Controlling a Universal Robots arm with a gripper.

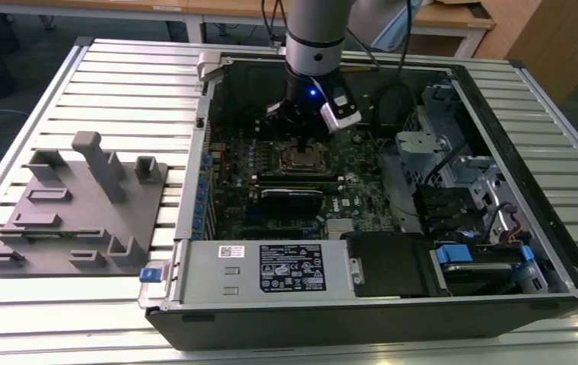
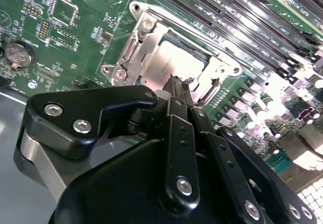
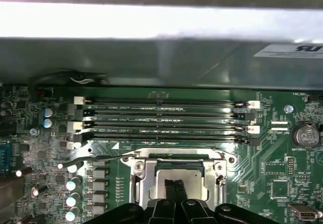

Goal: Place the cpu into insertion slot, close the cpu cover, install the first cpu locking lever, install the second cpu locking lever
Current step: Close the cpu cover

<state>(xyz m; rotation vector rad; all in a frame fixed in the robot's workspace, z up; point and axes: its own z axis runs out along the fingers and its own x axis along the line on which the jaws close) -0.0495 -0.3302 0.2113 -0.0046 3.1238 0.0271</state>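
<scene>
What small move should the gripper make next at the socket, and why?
Probably shift sideways toward the locking lever: the cpu appears seated, the cpu cover lies down around it, and the shut gripper is at the cpu's middle.

Heads up on what I can't see. My black gripper [image 2: 179,85] sits right in front of the thin shiny metal square cover plate [image 2: 139,52]. So in the second wrist view, the plate's near side and part of the dull silver-grey square chip [image 2: 176,62] are hidden behind my linkage. In the first wrist view the picture's edge cuts the plate [image 3: 144,178] and chip [image 3: 192,181] off partway. I honestly can't tell if my fingertips [image 3: 170,188] touch the chip's top. In the exterior view the small square socket [image 1: 303,158] is too tiny to sort chip from plate, and my grey arm [image 1: 315,30] runs off the edge.
</scene>
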